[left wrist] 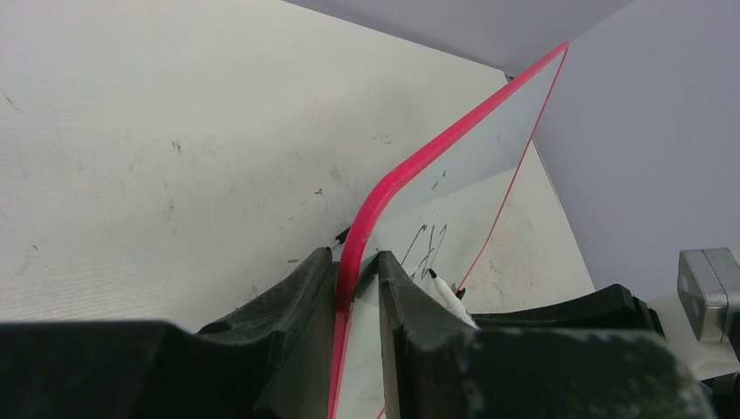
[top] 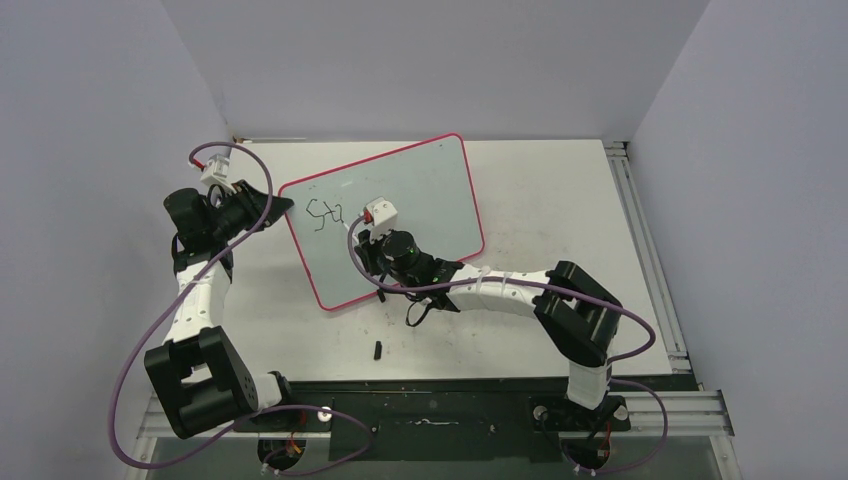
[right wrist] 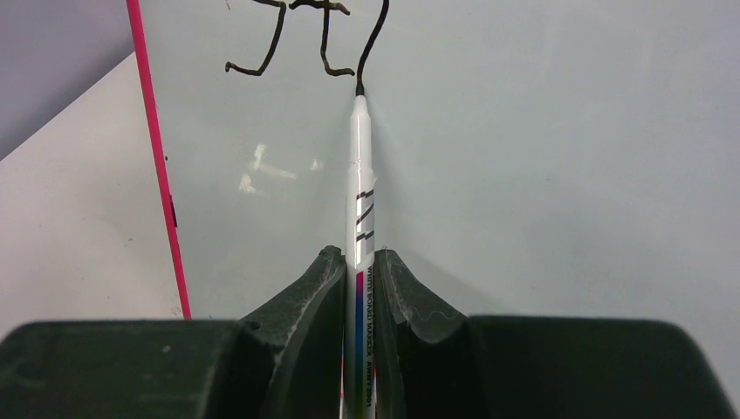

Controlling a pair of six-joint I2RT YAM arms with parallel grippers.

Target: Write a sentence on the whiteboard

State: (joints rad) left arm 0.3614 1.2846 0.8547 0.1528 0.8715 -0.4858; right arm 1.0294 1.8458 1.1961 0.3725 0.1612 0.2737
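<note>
Nearest: dark mounting plate along the table's near edge, well short of the large, pale, glossy whiteboard with rounded corners and a thin pink-red rim. The whiteboard is held tilted over the white scuffed tabletop, turned askew to the table edges.

Small black cap-like piece lies on the tabletop, near the whiteboard's near corner but apart from it. Too small to tell more.

The right gripper is over the whiteboard's middle, reaching in from the whiteboard's right side. Its 2 black fingers are clamped tight on a slim white marker with black stripes and a coloured band. The marker runs out from the jaws toward the whiteboard's left end, and its black tip touches the surface at the foot of the last stroke.

The sentence, in thin black handwritten script, sits on the whiteboard's left part. Only 3 marks are there: an S-like curl, a t-like cross, and 1 curved stroke ending at the marker tip.

The left gripper is at the whiteboard's left corner, closed on the pink-red rim. The rim stands between the 2 fingers with both pressed against it. That corner is lifted off the tabletop.

Farthest: pale grey walls beyond the whiteboard's far edge
</note>
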